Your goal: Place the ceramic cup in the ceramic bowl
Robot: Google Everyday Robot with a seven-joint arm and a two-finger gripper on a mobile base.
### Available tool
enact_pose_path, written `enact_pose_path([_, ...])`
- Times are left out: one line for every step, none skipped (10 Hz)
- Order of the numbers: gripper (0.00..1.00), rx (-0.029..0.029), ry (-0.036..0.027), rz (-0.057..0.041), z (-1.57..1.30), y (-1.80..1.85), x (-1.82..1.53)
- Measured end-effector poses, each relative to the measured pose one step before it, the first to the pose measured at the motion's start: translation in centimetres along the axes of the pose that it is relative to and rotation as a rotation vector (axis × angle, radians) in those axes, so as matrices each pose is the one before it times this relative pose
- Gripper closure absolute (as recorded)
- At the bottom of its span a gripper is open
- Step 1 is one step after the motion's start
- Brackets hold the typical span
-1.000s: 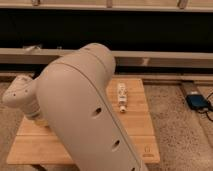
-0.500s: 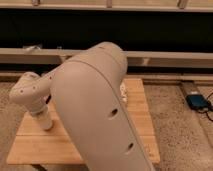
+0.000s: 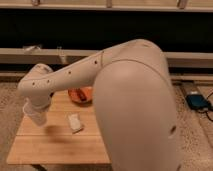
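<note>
**Clearly apart: the cup at the left edge, the bowl near the middle**

About half of the right half of the frame is filled by the big white arm (image 3: 135, 110). From there it stretches to the left and ends in a rounded joint at the middle left. The claw (image 3: 35, 106) is under this joint, close to the left edge of the frame and above the left end of the wooden bench (image 3: 50, 147). The claw is clamped on the cup.

Directly below the joint hangs a small white tapered shape, which seems to be the cup (image 3: 37, 118). It is over the left border of the bench. If it touches the wood or not, I cannot say.

The bowl (image 3: 80, 95) is orange-brown and sits at the far side of the bench, a little left of the middle of the frame. The arm passes in front of it, so only a part of it shows. The cup is well to the left of the bowl and lower in the frame, and it is not inside it.

A small flat white packet (image 3: 75, 122) lies on the bench, below the bowl and to the right of the cup.

At the right edge a blue box (image 3: 197, 101) lies on the speckled floor (image 3: 197, 135). Behind everything a long pale ledge (image 3: 20, 55) runs across under a dark wall.
</note>
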Motion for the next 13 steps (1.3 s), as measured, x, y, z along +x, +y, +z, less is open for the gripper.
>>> enact_pose_path([1.0,0.03009,-0.02788,-0.06328,-0.961,-0.156,0.184])
enact_pose_path([1.0,0.01407,-0.0126,-0.02805,-0.395,-0.237,0.433])
enact_pose_path([1.0,0.01648,-0.01272,-0.01886,-0.509,-0.333,1.152])
enact_pose_path([1.0,0.01057,-0.00478,-0.00925,-0.396,-0.267,1.252])
enact_pose_path([1.0,0.00484,0.00079,-0.00416,-0.22,-0.225,0.986])
enact_pose_path([1.0,0.00439,0.00323,-0.00333,-0.198,-0.313,1.423])
enact_pose_path([1.0,0.00276,0.0073,0.00253,-0.124,-0.378,1.704])
enact_pose_path([1.0,0.00225,0.00822,0.00808,-0.138,-0.213,1.417])
enact_pose_path([1.0,0.00008,0.01168,0.01482,-0.095,-0.12,1.626])
enact_pose_path([1.0,0.00106,0.01549,0.02344,-0.089,-0.197,1.964])
enact_pose_path([1.0,-0.00051,0.01682,0.02059,-0.059,-0.112,1.578])
enact_pose_path([1.0,0.00041,0.01422,0.02143,-0.031,-0.099,1.218])
enact_pose_path([1.0,0.00047,0.02433,0.03931,-0.044,-0.044,1.872])
